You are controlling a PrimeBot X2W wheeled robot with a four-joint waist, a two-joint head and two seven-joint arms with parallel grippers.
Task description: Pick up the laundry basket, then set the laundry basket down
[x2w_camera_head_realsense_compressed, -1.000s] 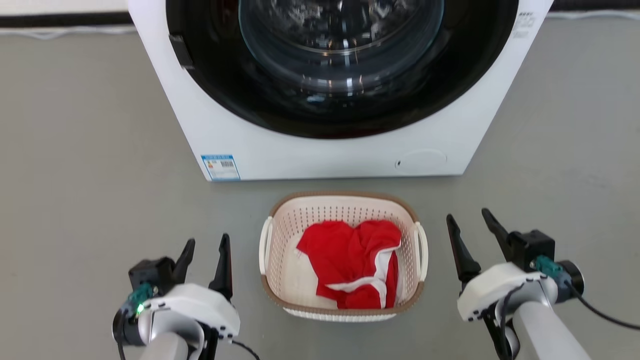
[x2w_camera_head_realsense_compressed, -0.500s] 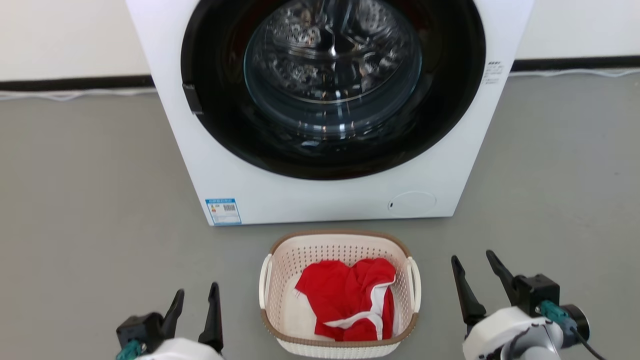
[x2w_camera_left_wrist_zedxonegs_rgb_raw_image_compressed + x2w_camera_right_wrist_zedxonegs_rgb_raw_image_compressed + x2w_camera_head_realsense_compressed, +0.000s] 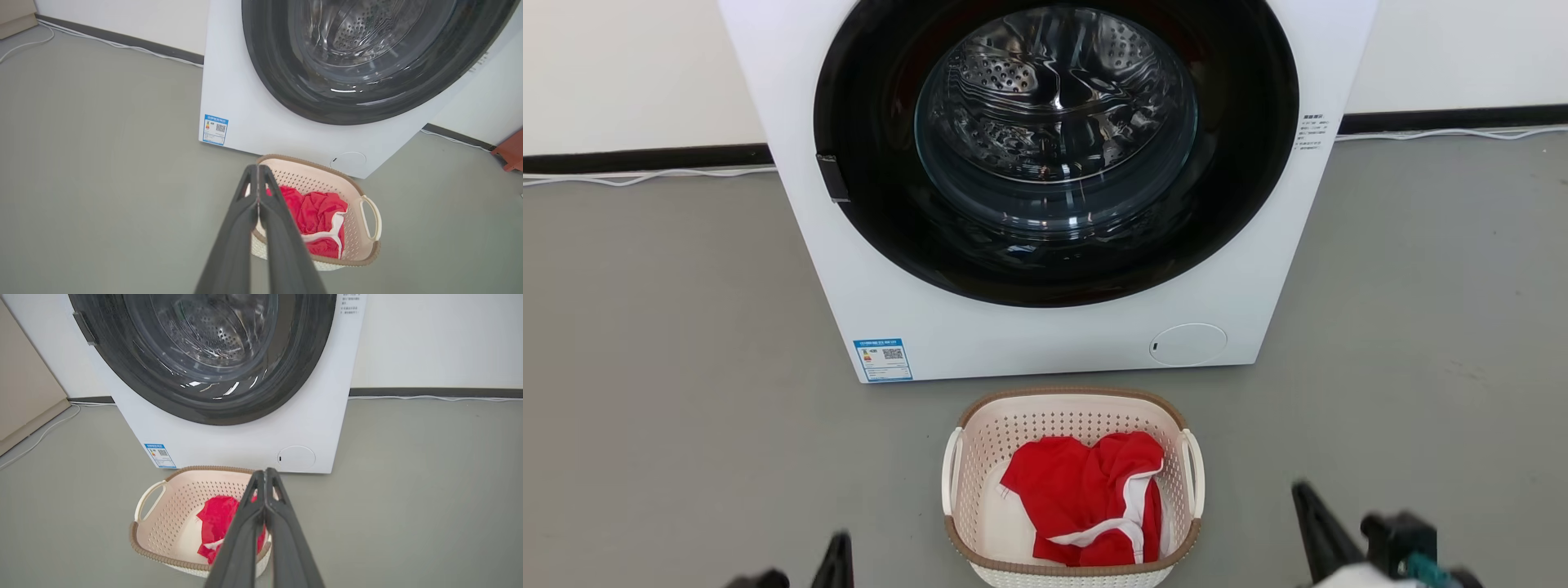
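Note:
The laundry basket [image 3: 980,465], cream with a brown rim and white loop handles, stands on the grey floor just in front of the washer, with a red garment [image 3: 1086,498] inside. My left gripper [image 3: 840,545] pokes up at the lower left, apart from the basket. My right gripper [image 3: 1305,496] is at the lower right, also apart from it. In the left wrist view the left gripper [image 3: 258,169] is shut and empty, with the basket [image 3: 327,181] beyond its tips. In the right wrist view the right gripper [image 3: 264,473] is shut and empty, off to the right of the basket [image 3: 184,506].
A white front-loading washer [image 3: 1045,351] with a closed round dark door stands right behind the basket. A white cable [image 3: 645,175] runs along the wall base. A reddish object [image 3: 510,153] lies far to the right, and a beige panel [image 3: 24,384] to the left.
Both grippers have gone from open to shut, holding nothing. The head view has shifted, so the washer, basket and grippers sit lower in it. The basket stays by the washer.

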